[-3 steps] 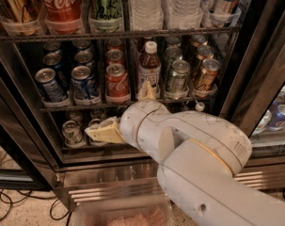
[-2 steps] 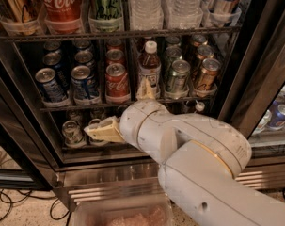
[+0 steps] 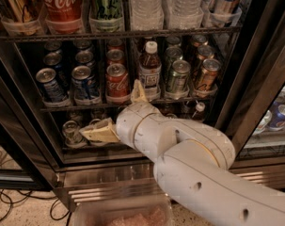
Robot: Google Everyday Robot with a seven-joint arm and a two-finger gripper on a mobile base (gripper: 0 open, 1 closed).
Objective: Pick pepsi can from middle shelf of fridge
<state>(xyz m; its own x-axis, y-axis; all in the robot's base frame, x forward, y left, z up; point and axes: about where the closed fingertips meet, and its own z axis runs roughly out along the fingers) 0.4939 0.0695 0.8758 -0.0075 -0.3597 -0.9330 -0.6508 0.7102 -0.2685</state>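
Note:
The fridge [image 3: 257, 86] stands open in front of me. On its middle shelf [image 3: 62, 107] two blue pepsi cans [image 3: 85, 83] stand side by side at the left, with more cans behind them. A red Coca-Cola can [image 3: 117, 81], a brown bottle [image 3: 149, 69] and green and orange cans stand to their right. My gripper [image 3: 117, 112] is open and empty, just below and right of the pepsi cans. One tan finger [image 3: 97, 132] points left under the shelf and the other [image 3: 138, 92] points up beside the Coca-Cola can.
The top shelf holds a large Coca-Cola can [image 3: 62, 4], a green can [image 3: 106, 6] and water bottles [image 3: 146, 6]. A can in a clear cup [image 3: 72, 132] stands on the lower shelf. A clear bin [image 3: 123, 215] and floor cables [image 3: 10, 201] lie below.
My gripper and forearm have shifted slightly to the left, toward the pepsi cans. The cans have not moved.

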